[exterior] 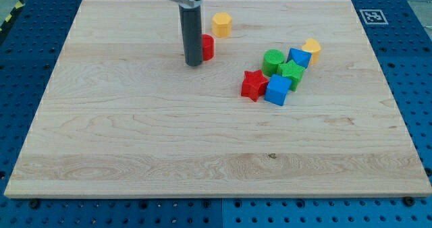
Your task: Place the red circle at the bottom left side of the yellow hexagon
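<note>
Start at the view's left of the tabletop and you meet bare wood until my tip, planted in the upper middle of the board. There are no fingers on this rig to open or shut, only a plain rod that holds nothing and can only shove. Pressed against its right side, as far as you can tell, is the red circle, partly hidden behind the rod. Up and to the right of that, near but apart, sits the yellow hexagon — so the circle already lies roughly at its bottom left. The risk, as I judge it, is overshoot: push further right or upward from this side and the circle could knock the hexagon and shift the very mark you are placing against. A push off the circle's centre could also let the round block roll off the rod and slip sideways. Further right, well apart, huddle the red star, blue cube, two green blocks, another blue block and a yellow block — leave them alone.
</note>
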